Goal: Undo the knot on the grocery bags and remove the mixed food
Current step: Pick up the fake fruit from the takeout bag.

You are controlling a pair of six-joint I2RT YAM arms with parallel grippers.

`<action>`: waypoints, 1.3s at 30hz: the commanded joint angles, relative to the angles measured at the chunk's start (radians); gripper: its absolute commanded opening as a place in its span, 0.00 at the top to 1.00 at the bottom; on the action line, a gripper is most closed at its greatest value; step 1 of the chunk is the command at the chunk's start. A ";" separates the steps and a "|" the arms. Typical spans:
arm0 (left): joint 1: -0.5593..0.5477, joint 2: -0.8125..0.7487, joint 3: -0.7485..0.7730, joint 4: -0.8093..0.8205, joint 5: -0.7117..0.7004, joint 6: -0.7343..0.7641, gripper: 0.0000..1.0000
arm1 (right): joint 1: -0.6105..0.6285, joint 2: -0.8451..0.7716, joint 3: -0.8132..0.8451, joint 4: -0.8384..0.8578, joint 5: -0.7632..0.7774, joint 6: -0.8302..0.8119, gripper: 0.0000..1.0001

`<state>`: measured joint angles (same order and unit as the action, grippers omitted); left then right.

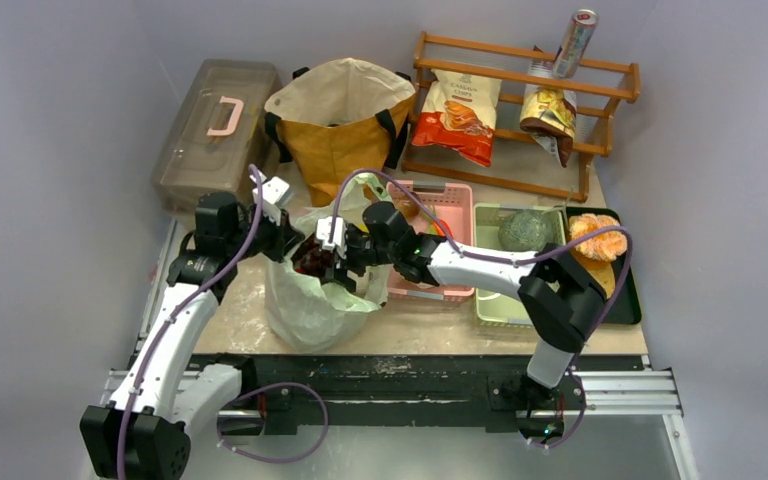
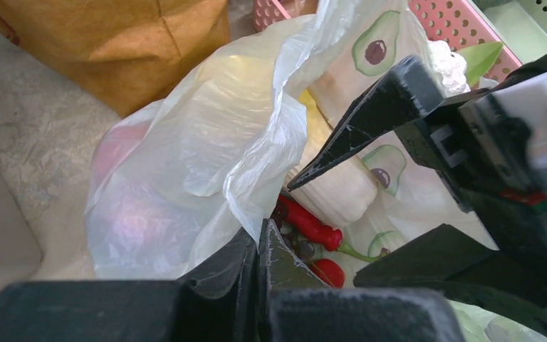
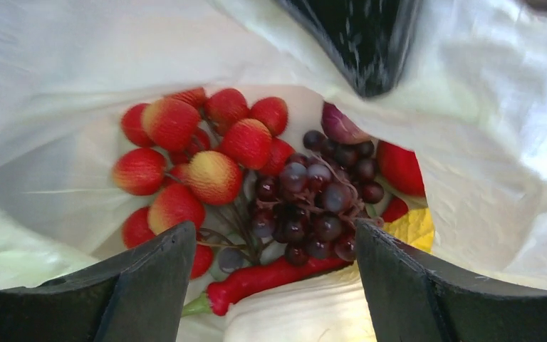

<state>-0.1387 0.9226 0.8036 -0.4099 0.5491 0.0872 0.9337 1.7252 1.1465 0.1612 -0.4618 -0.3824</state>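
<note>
The jaws of the right gripper (image 3: 272, 234) stand wide apart with nothing between them, hanging inside the mouth of the pale-green plastic bag (image 1: 310, 300), one finger on either side of the dark grapes (image 3: 313, 199). The left gripper (image 2: 258, 241) has its jaws pressed flat together on a fold of the bag's rim, lifting that side so the mouth gapes. No knot is to be seen from where I stand; the neck looks already loosened, though the wrinkled film could be hiding a twist. The food lies heaped at the bottom: a cluster of red fruits (image 3: 185, 149) to one side, the grapes touching them in the middle, a red chilli (image 3: 271, 279) lying along the near edge, and a purple onion (image 3: 342, 125) just behind the grapes. To lift the grapes cleanly I would drop straight down and close on the thick of the bunch or its stem (a berry at the edge would likely slip or tear away), minding that the chilli and the loose film do not get caught in the bite. The pinched rim should stay high and taut until the bunch clears it. The pink basket (image 1: 450, 215) just beside the bag seems the natural place to set it, and the mustard tote (image 1: 345, 120) waits behind.
</note>
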 commanded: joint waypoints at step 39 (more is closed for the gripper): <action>0.080 0.178 0.264 -0.129 0.341 0.097 1.00 | 0.031 0.168 -0.025 0.497 0.396 0.063 0.32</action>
<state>-0.0654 1.1130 1.0939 -0.5606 0.8650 0.1616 0.9604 1.8622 1.1160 0.5785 -0.1089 -0.3779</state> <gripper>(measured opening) 0.003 0.680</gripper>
